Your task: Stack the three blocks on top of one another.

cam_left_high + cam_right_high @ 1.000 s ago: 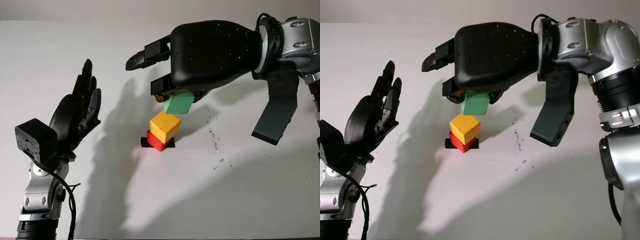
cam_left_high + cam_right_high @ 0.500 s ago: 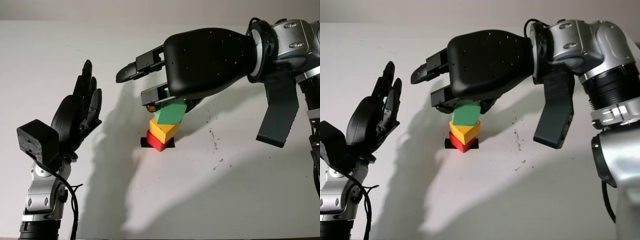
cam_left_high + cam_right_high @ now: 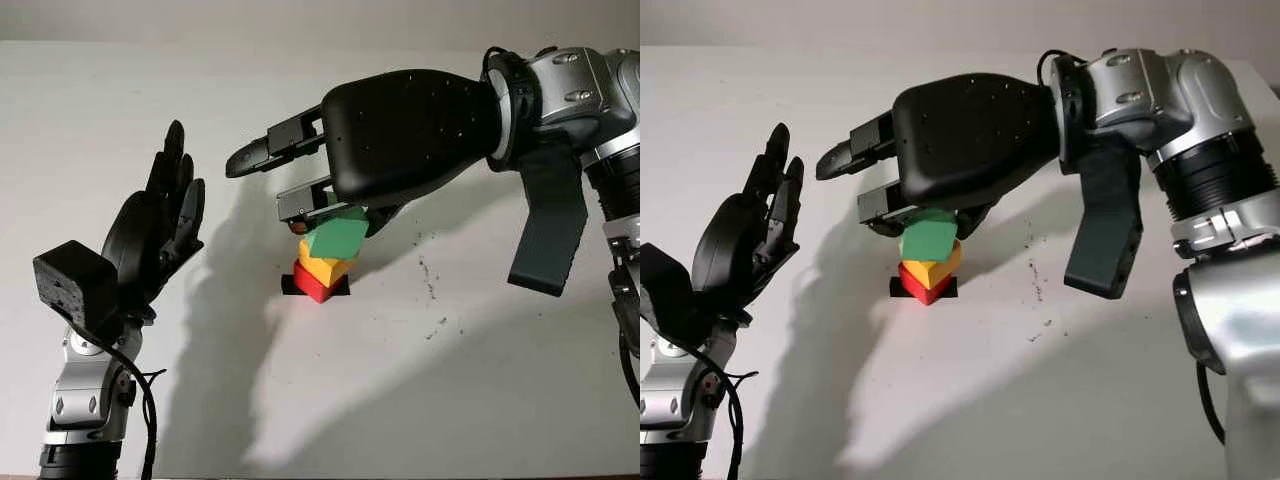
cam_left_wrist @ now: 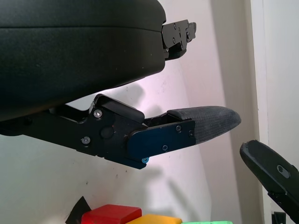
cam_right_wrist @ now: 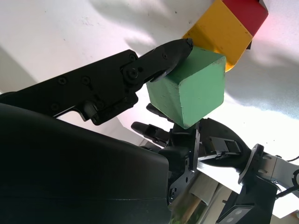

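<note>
A red block sits on a black marker mid-table, and a yellow block stands on it. My right hand reaches in from the right and is shut on a green block. It holds the block tilted directly over the yellow one, at or just above its top; contact cannot be made out. In the right wrist view a fingertip presses the green block next to the yellow block. My left hand is open, raised at the left, well apart from the stack.
The white table carries small dark specks right of the stack. Its far edge runs along the top of the eye views. The right forearm hangs over the table's right part.
My right hand has come down and a little to the left with the green block, from clearly above the yellow block to right on top of it. The left hand has stayed put.
</note>
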Motion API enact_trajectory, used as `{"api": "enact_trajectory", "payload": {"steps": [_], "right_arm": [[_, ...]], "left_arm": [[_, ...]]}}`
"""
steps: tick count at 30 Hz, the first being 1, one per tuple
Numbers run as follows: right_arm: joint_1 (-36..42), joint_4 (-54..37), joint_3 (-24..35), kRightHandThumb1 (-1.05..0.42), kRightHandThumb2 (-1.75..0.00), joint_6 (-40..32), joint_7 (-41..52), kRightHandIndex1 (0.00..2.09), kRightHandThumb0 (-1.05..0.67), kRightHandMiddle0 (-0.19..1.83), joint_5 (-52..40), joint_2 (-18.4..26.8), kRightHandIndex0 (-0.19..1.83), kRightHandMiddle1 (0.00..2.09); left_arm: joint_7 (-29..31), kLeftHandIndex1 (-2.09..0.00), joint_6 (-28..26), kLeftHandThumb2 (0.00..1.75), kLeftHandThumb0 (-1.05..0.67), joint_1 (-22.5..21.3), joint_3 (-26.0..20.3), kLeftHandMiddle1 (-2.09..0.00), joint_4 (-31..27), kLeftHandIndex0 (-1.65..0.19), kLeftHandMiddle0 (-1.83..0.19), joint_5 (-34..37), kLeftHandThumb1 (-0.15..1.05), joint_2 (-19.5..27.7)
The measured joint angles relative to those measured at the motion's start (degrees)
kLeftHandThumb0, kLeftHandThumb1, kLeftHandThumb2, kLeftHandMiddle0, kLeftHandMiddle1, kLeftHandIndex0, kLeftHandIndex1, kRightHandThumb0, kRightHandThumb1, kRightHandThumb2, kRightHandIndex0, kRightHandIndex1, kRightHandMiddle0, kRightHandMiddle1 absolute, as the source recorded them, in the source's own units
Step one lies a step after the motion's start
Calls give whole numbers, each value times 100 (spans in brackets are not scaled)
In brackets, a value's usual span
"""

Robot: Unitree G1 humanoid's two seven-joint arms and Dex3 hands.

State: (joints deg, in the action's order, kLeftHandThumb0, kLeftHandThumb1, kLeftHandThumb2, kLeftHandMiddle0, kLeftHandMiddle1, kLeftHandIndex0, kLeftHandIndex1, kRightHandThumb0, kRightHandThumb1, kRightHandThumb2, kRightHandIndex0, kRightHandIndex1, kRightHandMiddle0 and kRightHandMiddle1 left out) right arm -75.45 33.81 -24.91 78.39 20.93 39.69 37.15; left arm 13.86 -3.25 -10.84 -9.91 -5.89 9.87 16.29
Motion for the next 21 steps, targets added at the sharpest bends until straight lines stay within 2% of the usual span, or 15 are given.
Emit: {"api": "enact_trajectory", "payload": {"steps": [5, 8, 12, 15, 18, 21], "right_arm": [[1, 2, 5, -101, -5, 1, -45, 6, -50, 51, 103, -8, 26, 164], [0, 3, 26, -103, -8, 13, -137, 5, -51, 44, 226, -11, 24, 169], [-4, 4, 27, -101, -6, 64, -240, 5, -49, 47, 377, -11, 24, 170], [-1, 44, 23, -104, -13, -68, -197, 4, -43, 21, 239, -11, 13, 154], [-11, 5, 36, -105, -12, -92, -214, 5, -50, 33, 394, -8, 14, 160], [-41, -9, 26, -104, -8, -49, -190, 6, -46, 41, 474, -6, 16, 161]], "left_arm": [[-13, 0, -31, 64, -80, 23, 0, 0, -14, 19, 19, -1, 105, -39], [-14, 0, -43, 64, -81, 23, 0, 0, -15, 19, 19, -2, 105, -39], [-16, 0, -68, 63, -81, 23, 0, 0, -15, 19, 19, -12, 105, -39], [-16, 0, -67, 64, -81, 23, 1, 0, -15, 19, 19, -13, 105, -39], [-16, 0, -68, 64, -81, 23, 2, 0, -15, 19, 19, -15, 105, -39], [-18, 0, -69, 64, -81, 23, 9, 0, -20, 19, 19, -20, 105, -39]]}}
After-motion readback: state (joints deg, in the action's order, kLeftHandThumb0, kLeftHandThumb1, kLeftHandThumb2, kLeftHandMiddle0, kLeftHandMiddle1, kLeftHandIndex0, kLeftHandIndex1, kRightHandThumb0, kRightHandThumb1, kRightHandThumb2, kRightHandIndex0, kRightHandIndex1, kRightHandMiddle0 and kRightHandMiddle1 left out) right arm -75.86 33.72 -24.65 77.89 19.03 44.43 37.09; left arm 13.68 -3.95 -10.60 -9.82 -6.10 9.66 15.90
